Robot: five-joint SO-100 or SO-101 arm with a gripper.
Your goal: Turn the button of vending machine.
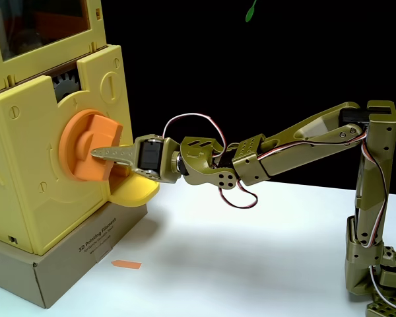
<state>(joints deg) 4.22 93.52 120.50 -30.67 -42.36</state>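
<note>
The button (86, 146) sits on the front face of the vending machine (26, 165), low on its panel, below the grey gear (66, 84) and above the yellow scoop tray (133, 190); its raised bar stands roughly upright, tilted slightly. The gripper (100, 154) has reached it — one toothed finger lies across the bar's near face, and the jaws appear to be pinching the bar, though the far finger is hidden. Judging by this, contact is made and the turn itself is left. The arm stretches out nearly horizontal from its base at right, elbow high, wrist rolled. The machine stands on a cardboard box (86, 254).
</note>
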